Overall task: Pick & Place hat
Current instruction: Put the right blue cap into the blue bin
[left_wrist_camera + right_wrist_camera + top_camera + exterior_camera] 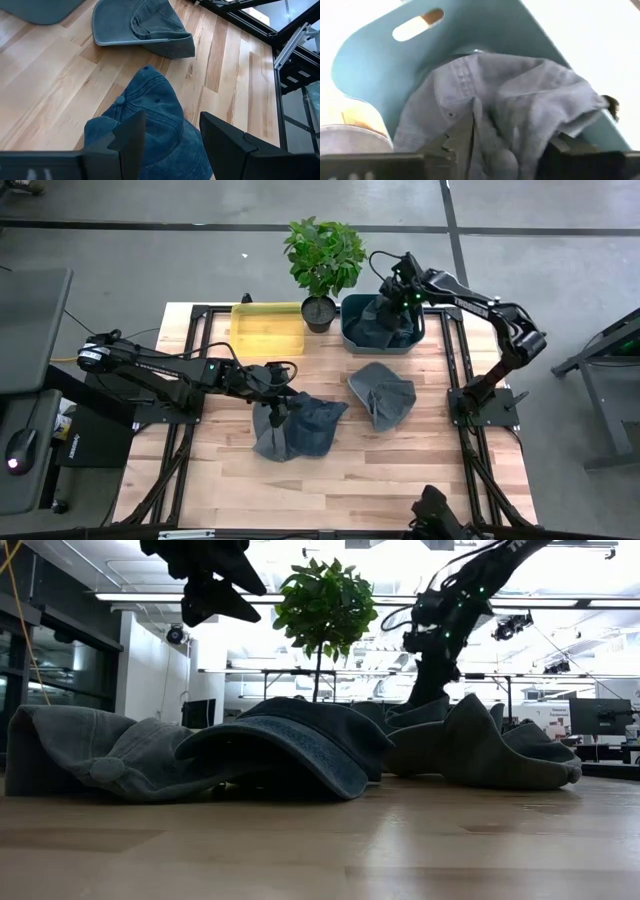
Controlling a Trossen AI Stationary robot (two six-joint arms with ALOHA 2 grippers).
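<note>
A dark blue hat [318, 420] [155, 115] lies on the table with a greyer hat [268, 435] [90, 755] against its left side. A third, grey hat [382, 393] [142, 25] lies crown-down to their right. My left gripper [275, 405] [172, 135] hangs open above the dark blue hat, well clear of it in the low view [215, 595]. My right gripper [392, 308] [512, 145] is over the teal bin [350, 330] at the far edge. It is opening over another grey hat [510, 90]. My right gripper has a bunched fold of the grey hat's crown [490, 125] between its two parted fingers, coming from above and pointing down into the bin. Several layers sit between the fingers. The hat lies below the gripper [430, 680], inside the bin.
A yellow bin [268, 327] and a potted plant [322, 260] stand at the far edge, left of the teal bin. Bare wood shows along the table's near side [330, 490]. Black frame rails [462, 380] run along both sides.
</note>
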